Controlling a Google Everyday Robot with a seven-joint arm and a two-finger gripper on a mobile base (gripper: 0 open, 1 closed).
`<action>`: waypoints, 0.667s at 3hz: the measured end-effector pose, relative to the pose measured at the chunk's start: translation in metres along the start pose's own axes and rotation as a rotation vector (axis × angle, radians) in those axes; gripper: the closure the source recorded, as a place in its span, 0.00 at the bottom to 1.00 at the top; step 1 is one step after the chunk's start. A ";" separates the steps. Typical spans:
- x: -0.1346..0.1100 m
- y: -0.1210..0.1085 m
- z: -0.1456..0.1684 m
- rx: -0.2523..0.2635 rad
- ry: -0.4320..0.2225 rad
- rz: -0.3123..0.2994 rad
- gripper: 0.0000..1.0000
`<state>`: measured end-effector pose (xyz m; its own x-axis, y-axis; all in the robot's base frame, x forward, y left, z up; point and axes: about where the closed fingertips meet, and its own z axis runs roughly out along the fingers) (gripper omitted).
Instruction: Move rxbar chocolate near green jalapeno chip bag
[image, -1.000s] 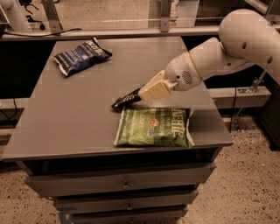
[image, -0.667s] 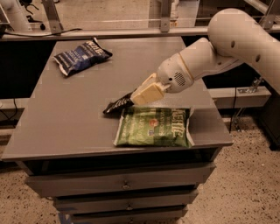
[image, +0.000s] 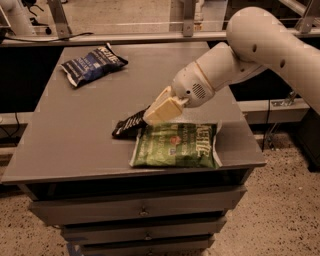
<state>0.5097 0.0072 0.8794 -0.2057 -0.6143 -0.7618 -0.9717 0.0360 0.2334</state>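
- The cream 2-finger gripper (image: 151, 117), mid-table, is letting go of the right end of the small flat black rxbar chocolate wrapper (image: 126, 127).
- The bar sits at the far-left corner of the large green "Kettle" chip bag (image: 177, 145).
- A dark blue chip bag (image: 93, 63) lies far left.

"Kettle" on green jalapeno chip bag (image: 175, 146), pincer (image: 146, 119) beside it

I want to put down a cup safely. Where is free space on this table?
Free: the left front of the table, between the blue chip bag and the front edge. Crowded: front right, where the hand is letting go of the rxbar chocolate beside the green jalapeno chip bag.
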 end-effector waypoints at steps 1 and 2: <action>0.001 0.002 0.001 -0.006 0.013 -0.004 0.12; 0.003 0.002 0.000 -0.006 0.023 -0.004 0.00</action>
<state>0.5077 0.0058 0.8776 -0.1994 -0.6323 -0.7486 -0.9718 0.0294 0.2340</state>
